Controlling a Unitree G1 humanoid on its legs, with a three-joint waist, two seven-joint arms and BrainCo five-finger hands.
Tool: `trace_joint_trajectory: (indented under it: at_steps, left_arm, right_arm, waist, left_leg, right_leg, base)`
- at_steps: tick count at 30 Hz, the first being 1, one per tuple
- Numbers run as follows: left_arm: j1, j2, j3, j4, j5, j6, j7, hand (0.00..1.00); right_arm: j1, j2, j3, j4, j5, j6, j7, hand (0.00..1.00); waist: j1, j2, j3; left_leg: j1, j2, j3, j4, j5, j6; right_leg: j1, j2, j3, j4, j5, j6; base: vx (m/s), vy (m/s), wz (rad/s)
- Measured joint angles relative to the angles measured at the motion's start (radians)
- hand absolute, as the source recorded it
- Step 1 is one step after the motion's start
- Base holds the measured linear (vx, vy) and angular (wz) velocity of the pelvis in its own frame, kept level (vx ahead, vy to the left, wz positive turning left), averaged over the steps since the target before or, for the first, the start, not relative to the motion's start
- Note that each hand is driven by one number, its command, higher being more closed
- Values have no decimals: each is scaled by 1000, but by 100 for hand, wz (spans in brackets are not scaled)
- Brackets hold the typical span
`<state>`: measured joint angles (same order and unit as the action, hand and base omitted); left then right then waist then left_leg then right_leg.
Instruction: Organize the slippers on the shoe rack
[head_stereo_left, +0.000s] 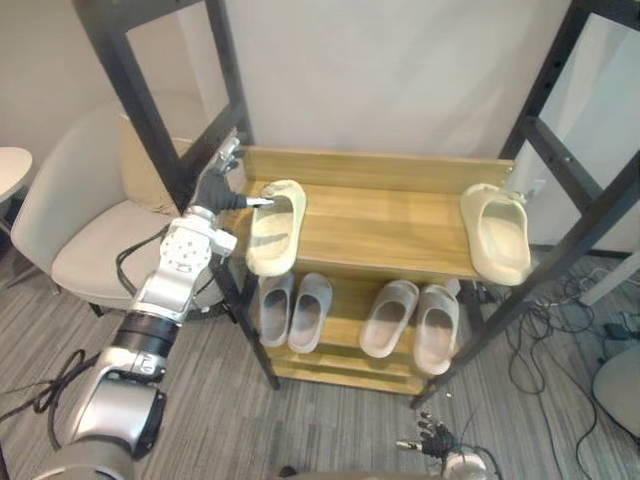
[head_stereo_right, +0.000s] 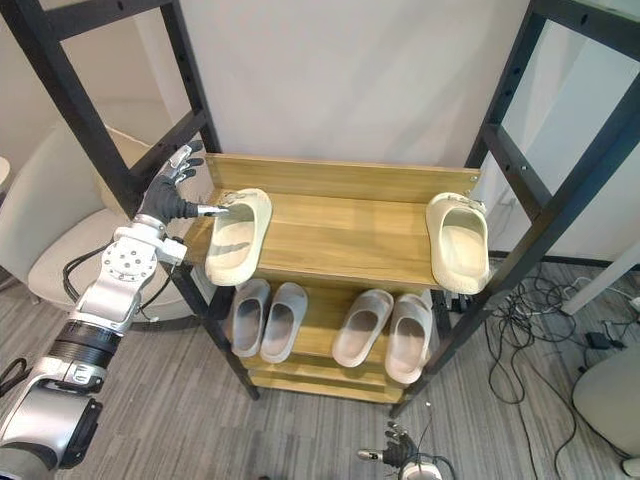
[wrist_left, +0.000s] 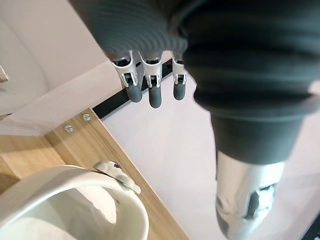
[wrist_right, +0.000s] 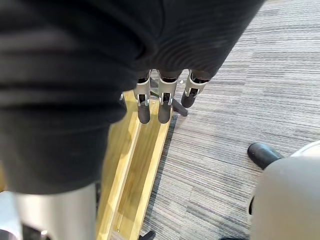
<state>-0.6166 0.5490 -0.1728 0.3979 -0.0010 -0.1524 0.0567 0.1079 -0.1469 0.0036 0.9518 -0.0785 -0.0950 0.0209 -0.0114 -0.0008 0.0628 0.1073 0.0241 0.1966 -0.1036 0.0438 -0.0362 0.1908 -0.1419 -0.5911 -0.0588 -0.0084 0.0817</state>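
A cream slipper (head_stereo_left: 275, 228) lies at the left end of the rack's top wooden shelf (head_stereo_left: 385, 225), its heel hanging over the front edge. My left hand (head_stereo_left: 222, 178) is just left of it with fingers spread and straight, and the thumb tip is above the slipper's (wrist_left: 75, 200) opening near the toe. A matching cream slipper (head_stereo_left: 497, 232) lies at the shelf's right end. On the lower shelf stand a grey pair (head_stereo_left: 295, 308) and a beige-grey pair (head_stereo_left: 412, 320). My right hand (head_stereo_left: 440, 448) hangs low by the floor before the rack, its fingers (wrist_right: 150, 107) relaxed and holding nothing.
Black metal posts (head_stereo_left: 150, 110) frame the rack on both sides. A white chair (head_stereo_left: 90, 220) stands close to the rack's left side. Cables (head_stereo_left: 560, 310) lie on the carpet at the right, next to a round white object (head_stereo_left: 620, 385).
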Motion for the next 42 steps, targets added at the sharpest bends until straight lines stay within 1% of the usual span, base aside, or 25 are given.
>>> trace_joint_trajectory:
  at_steps: [4, 7, 10, 12, 14, 19, 22, 26, 27, 31, 35, 39, 42]
  left_arm:
    - [-4, 7, 0, 13, 1, 5, -1, 0]
    - [-47, 7, 0, 48, 3, 8, -1, 0]
    - [-66, 17, 0, 75, 24, 13, -1, 0]
    - [-72, 25, 1, 107, 45, 17, -1, 0]
    - [-72, 27, 1, 128, 73, 32, -3, 0]
    - [-74, 27, 0, 184, 112, 40, -4, 0]
    - [-80, 36, -1, 206, 138, 44, -4, 0]
    - [-82, 47, -3, 242, 179, 51, -18, 0]
    - [-84, 49, -3, 244, 190, 51, -20, 100]
    - [-99, 59, -4, 244, 197, 50, -21, 100]
    - [-106, 64, -3, 244, 197, 50, -5, 100]
    - [-112, 69, -2, 244, 197, 50, 3, 100]
    - [-115, 75, -3, 245, 197, 52, 4, 100]
  right_arm:
    - [0, 0, 0, 0, 0, 0, 0, 0]
    - [0, 1, 0, -3, 0, 0, 0, 0]
    - [1, 1, -3, -5, 0, 0, -1, 0]
    - [3, 2, -4, -19, 0, 0, 0, 0]
    - [13, 6, -4, -36, 0, 0, 0, 0]
    - [12, 11, -19, -40, 1, -1, 0, 0]
    - [15, 10, -35, -53, 1, -1, 0, 0]
    - [29, 9, -38, -75, 2, -6, 0, 0]
    - [31, 6, -40, -76, 2, -8, 0, 0]
    - [33, 3, -41, -80, 2, -10, 0, 0]
    - [49, 2, -41, -109, 2, -11, 0, 0]
    - [51, -4, -41, -112, 2, -15, 0, 0]
    - [51, -4, -41, -112, 2, -16, 0, 0]
  waist:
    - [-4, -1, 3]
    - [-5, -3, 22]
    - [-10, -4, 22]
    - [-14, -4, 24]
    - [-19, -3, 25]
    - [-35, 1, 34]
    - [-31, 6, 55]
    - [-35, 11, 59]
    - [-36, 13, 59]
    - [-35, 16, 63]
    - [-35, 19, 65]
    - [-35, 27, 70]
    - [-35, 28, 71]
  left_leg:
    - [0, 4, 0, 0, -1, -2]
    - [-2, 5, 1, 0, -1, -2]
    - [-14, 5, 6, 0, -1, -2]
    - [-20, 5, 9, 0, -1, -2]
    - [-19, 5, 9, 0, -1, -2]
    - [-19, 8, 11, 0, -3, -5]
    - [-21, 17, 33, 0, -6, -9]
    - [-25, 21, 45, 0, -6, -11]
    - [-36, 22, 49, 0, -4, -13]
    - [-58, 28, 51, 0, 0, -16]
    - [-58, 35, 55, 0, 2, -19]
    - [-64, 37, 58, 0, 4, -21]
    - [-67, 39, 59, 0, 6, -23]
  right_leg:
    - [-1, 3, 1, 0, -2, -2]
    - [-5, 5, 4, 1, -3, -3]
    - [-21, 4, 12, 3, -2, -3]
    - [-31, 4, 20, 3, -2, -3]
    - [-32, 4, 23, 3, -2, -4]
    - [-35, 5, 29, 3, -1, -4]
    - [-60, 6, 56, 23, -5, -11]
    - [-75, 7, 71, 29, -7, -16]
    - [-94, 6, 75, 36, -11, -21]
    - [-123, 7, 80, 47, -11, -27]
    - [-126, 8, 83, 50, -10, -26]
    - [-135, 10, 87, 54, -9, -27]
    - [-137, 16, 89, 53, -6, -30]
  base:
    - [0, 0, 0]
    - [-5, -1, -3]
    - [-5, -1, -5]
    - [24, -4, -8]
    - [21, -7, -8]
    - [-2, -2, -3]
    - [-41, 12, -23]
    - [-39, 3, -14]
    - [-41, 10, -5]
    - [-22, 2, -3]
    - [-9, 0, -3]
    - [-2, 0, -1]
    - [-4, -3, -1]
